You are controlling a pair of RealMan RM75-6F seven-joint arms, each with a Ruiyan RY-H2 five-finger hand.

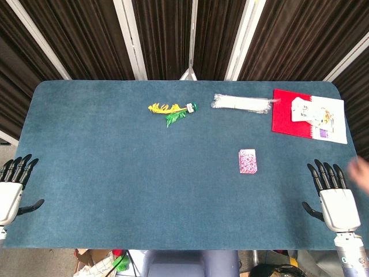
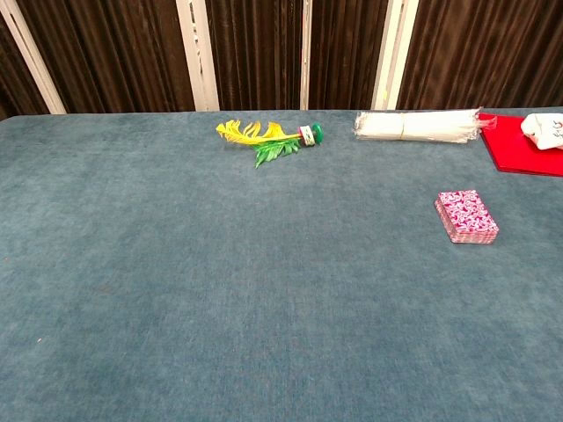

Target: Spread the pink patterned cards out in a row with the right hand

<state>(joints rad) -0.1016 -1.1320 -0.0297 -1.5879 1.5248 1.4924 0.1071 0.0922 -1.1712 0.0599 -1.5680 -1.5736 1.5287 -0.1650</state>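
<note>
The pink patterned cards (image 1: 247, 161) lie in one neat stack on the blue table, right of centre; the chest view shows the same stack of cards (image 2: 466, 216) at its right side. My right hand (image 1: 332, 196) hovers near the front right edge, fingers spread and holding nothing, well to the right of and nearer than the stack. My left hand (image 1: 12, 187) hovers at the front left edge, fingers also spread and empty. Neither hand shows in the chest view.
A yellow and green feather toy (image 1: 171, 109) lies at the back centre. A clear packet of white sticks (image 1: 242, 103) sits behind the cards. A red booklet with white papers (image 1: 308, 113) occupies the back right corner. A blurred pinkish shape (image 1: 361, 173) shows at the right edge.
</note>
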